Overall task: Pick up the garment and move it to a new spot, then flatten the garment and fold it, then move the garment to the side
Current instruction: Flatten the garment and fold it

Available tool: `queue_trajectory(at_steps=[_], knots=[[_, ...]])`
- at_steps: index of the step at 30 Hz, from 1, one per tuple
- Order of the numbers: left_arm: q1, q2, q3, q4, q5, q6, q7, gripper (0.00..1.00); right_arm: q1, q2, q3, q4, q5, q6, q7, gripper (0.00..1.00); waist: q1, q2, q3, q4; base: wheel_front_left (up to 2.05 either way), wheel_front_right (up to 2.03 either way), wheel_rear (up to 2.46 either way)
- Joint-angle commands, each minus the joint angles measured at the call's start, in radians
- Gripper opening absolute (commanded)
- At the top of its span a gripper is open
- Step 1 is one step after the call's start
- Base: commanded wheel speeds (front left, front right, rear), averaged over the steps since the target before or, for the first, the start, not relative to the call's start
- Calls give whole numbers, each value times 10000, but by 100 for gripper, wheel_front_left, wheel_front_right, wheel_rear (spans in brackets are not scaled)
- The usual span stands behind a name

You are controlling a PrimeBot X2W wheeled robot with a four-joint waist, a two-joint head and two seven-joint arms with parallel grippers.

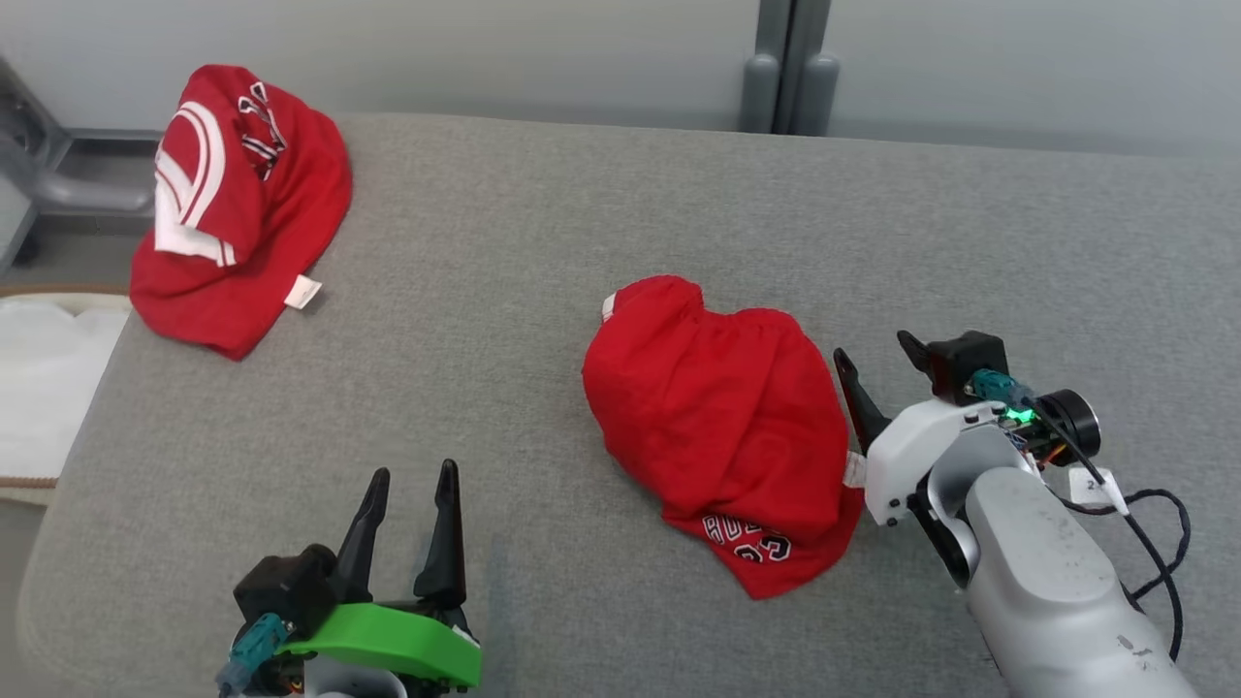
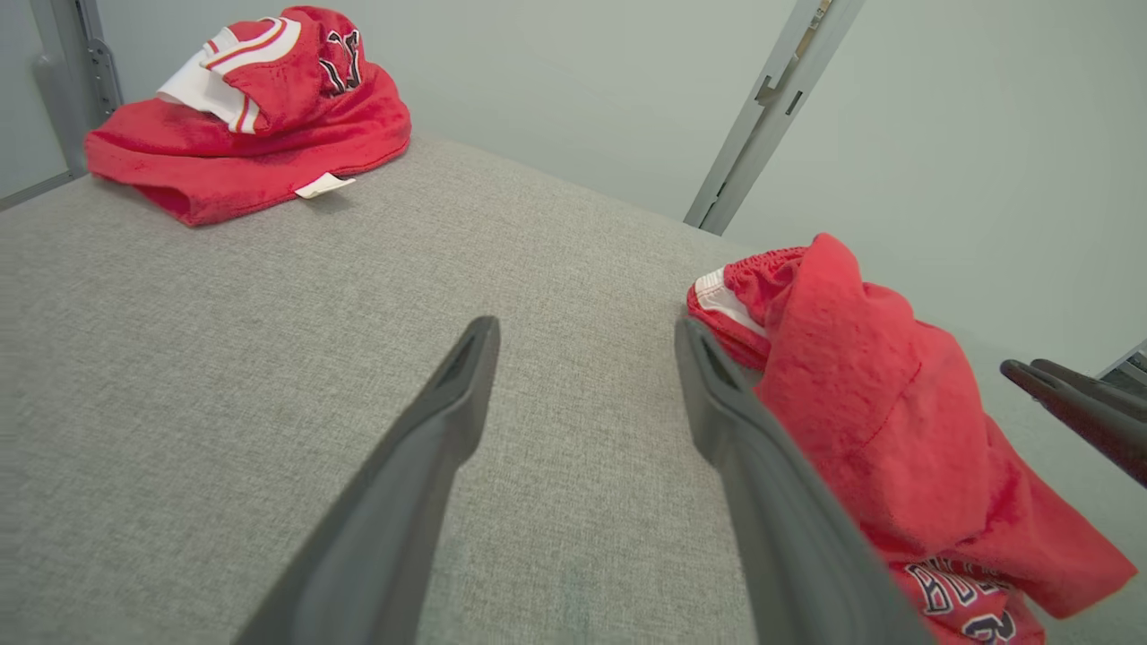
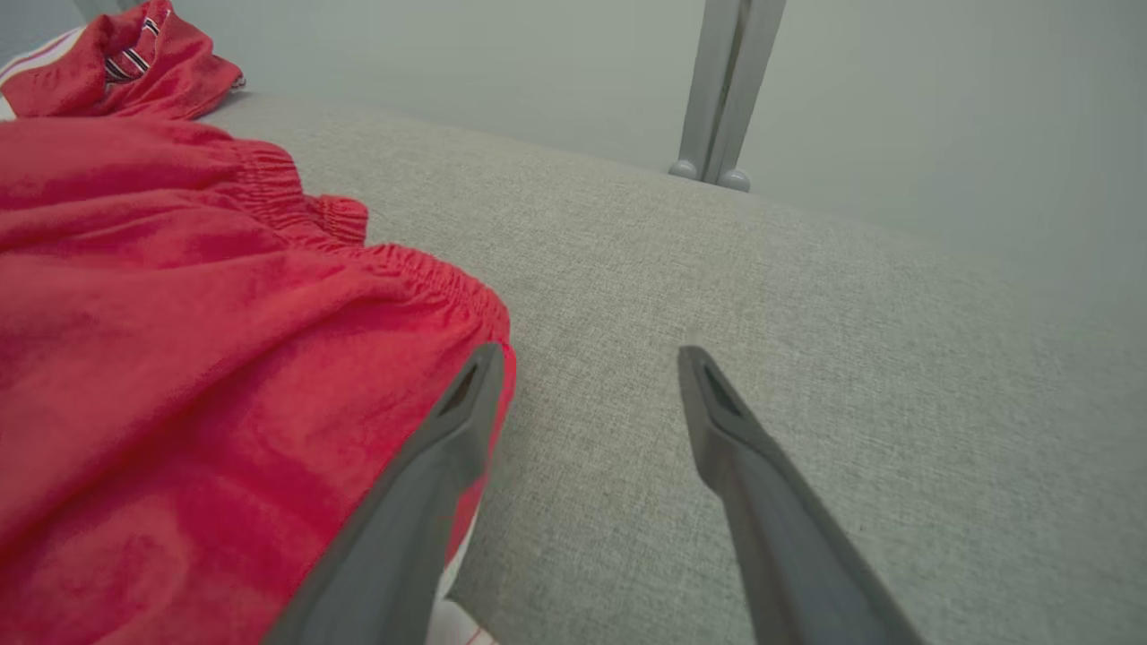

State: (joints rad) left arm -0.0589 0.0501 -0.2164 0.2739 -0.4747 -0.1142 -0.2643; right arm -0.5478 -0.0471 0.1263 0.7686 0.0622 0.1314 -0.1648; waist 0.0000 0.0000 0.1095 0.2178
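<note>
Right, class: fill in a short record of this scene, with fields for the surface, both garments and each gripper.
Surface: grey padded table
Near garment: red shorts, crumpled, centre-right, lettering showing
Far garment: red striped garment, bunched at the far left corner
Left gripper: open, empty, over bare table
Right gripper: open, empty, at the shorts' right edge
Folding: not yet begun

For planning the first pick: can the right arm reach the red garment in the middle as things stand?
Probably yes. The open right gripper sits just beside the middle red garment, at its elastic edge, with nothing between them.
</note>
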Motion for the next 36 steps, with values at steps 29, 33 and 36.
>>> queue_trajectory(at_steps=[29,33,36], knots=[[33,9,17,1,85,76,0,100,-2137,-546,1312,2315,1769,-11,-793,0,0,0,173,125,0,0,0],[94,11,-25,-4,103,82,-2,100,-2327,-1035,494,1915,1584,-11,-943,0,0,0,-8,-203,0,0,0],[101,10,-40,-42,79,115,0,100,-2514,-1364,-105,1489,1336,-11,-995,0,0,0,-96,-426,0,0,0]])
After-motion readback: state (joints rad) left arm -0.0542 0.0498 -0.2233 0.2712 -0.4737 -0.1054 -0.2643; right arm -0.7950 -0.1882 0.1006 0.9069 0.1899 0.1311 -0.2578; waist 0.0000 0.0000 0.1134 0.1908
